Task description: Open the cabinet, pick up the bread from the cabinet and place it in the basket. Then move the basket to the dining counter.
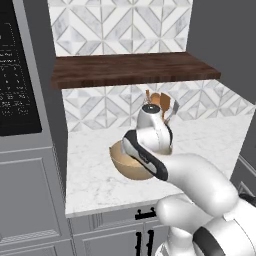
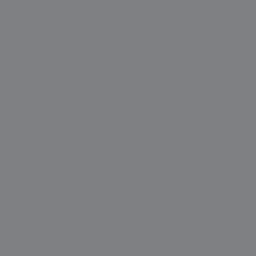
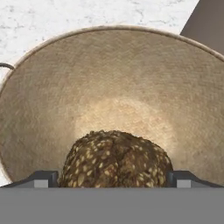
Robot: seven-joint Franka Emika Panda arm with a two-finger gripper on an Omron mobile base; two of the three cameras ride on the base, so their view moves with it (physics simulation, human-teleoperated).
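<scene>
The bread [image 3: 114, 159], a lumpy dark brown seeded piece, sits between my two fingertips [image 3: 43, 178], and my gripper [image 3: 113, 179] is shut on it. It hangs just inside the wide tan woven basket [image 3: 113, 78], above the basket's pale bottom. In the left base view the basket [image 1: 125, 167] rests on the marble counter, and my white hand points down into it and hides the gripper and the bread. A shelf [image 1: 135, 70], a long dark brown wooden plank, runs along the tiled wall above the basket.
A holder with wooden utensils [image 1: 161, 101] stands behind my hand by the backsplash. A dark oven panel [image 1: 15, 75] and a tall grey unit close the left side. Grey panelled doors with black handles [image 1: 145, 215] lie under the marble counter [image 1: 92, 175]. A thin dark rim [image 3: 5, 66] shows left of the basket.
</scene>
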